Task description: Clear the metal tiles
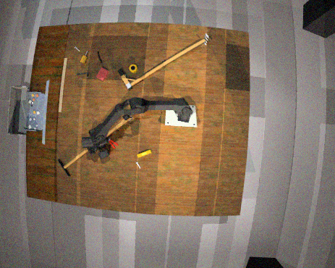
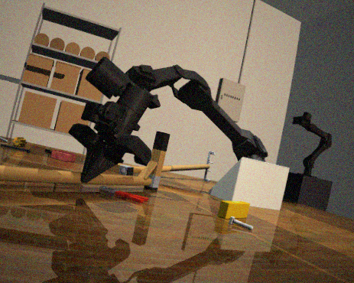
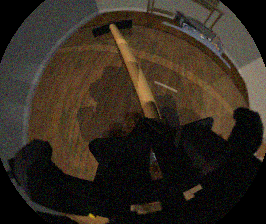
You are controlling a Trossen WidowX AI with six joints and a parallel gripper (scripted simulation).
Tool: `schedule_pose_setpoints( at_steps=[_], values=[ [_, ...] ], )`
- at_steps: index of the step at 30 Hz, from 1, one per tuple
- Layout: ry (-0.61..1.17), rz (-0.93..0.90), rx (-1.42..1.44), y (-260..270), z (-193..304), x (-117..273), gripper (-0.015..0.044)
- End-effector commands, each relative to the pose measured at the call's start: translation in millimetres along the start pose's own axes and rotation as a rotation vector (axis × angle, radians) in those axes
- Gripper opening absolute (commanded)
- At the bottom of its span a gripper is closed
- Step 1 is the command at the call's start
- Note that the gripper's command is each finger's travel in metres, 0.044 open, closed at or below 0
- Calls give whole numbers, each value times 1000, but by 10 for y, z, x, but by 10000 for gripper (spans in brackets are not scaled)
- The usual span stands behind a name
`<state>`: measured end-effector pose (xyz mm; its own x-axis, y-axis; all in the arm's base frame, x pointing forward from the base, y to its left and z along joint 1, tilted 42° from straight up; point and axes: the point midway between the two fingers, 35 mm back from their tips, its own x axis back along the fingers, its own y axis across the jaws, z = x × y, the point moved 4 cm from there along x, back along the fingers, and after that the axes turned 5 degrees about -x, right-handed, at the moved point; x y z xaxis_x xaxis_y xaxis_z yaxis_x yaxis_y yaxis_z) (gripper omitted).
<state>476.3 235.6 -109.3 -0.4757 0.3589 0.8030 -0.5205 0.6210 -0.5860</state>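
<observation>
The long scraper has a wooden handle (image 1: 75, 159) (image 2: 26, 174) (image 3: 133, 65) and a dark cross blade (image 1: 61, 163) (image 3: 100, 31); it lies diagonally under the arm. My gripper (image 1: 94, 148) (image 2: 86, 178) (image 3: 142, 120) is shut, its fingertips together in front of the handle in the exterior view, low at its side. Whether they touch it is hard to tell. The steel plate (image 1: 41, 106) lies at the table's left edge, with several small orange and white tiles (image 1: 37, 113) on it. The catch box (image 1: 18, 123) is beyond its far end.
A second long wooden tool (image 1: 169, 61) (image 2: 186, 167) lies behind the arm. Red pliers (image 1: 110, 140) (image 2: 131, 196) lie beside my gripper. A yellow block (image 1: 144, 153) (image 2: 234, 209) and a bolt (image 1: 138, 165) (image 2: 241, 223) are nearer the base. A pale strip (image 1: 63, 86) lies near the plate.
</observation>
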Motion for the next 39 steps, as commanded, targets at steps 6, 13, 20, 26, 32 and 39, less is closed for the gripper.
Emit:
schedule_pose_setpoints(
  at_steps=[6, 13, 20, 26, 32, 39],
  values=[
    [14, 2, 1, -114, 14, -72, 0],
    [-3, 4, -8, -76, -78, 75, 0],
    [-11, 8, -33, -61, -211, 311, 0],
    [-19, 11, -55, -48, -312, 522, 0],
    [-26, 14, -76, -33, -398, 739, 0],
    [-32, 16, -92, -12, -453, 909, 0]
  ],
)
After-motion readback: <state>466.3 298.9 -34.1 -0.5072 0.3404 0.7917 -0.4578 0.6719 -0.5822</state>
